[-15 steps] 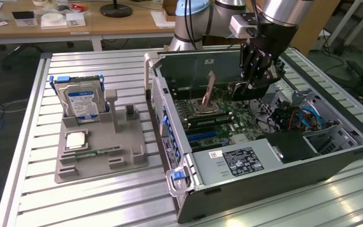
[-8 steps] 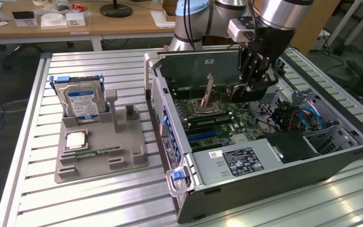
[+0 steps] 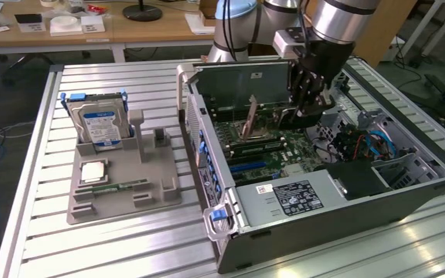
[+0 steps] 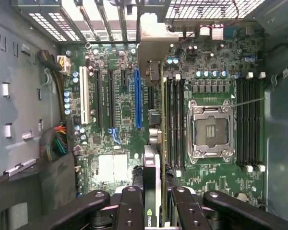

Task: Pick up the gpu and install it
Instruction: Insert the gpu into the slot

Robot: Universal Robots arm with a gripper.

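While the gripper point(image 4: 156, 194) stands partly closed, clamping the gpu point(image 4: 151, 160) edge-on between its fingers point(image 4: 130, 206), it hangs inside the open computer case point(image 3: 323, 223) — over the motherboard point(image 4: 127, 112)

On the table point(image 3: 99, 249), a holder point(image 3: 122, 200) sits at the left of the frame and an open computer case point(image 3: 346, 202) at the right. A hard drive point(image 3: 102, 124) stands at the holder's rear; a memory stick point(image 3: 118, 187) lies near its front. Inside the case, the gripper point(image 4: 153, 191) holds a graphics card point(image 4: 152, 163) edge-on over the motherboard point(image 4: 125, 96).
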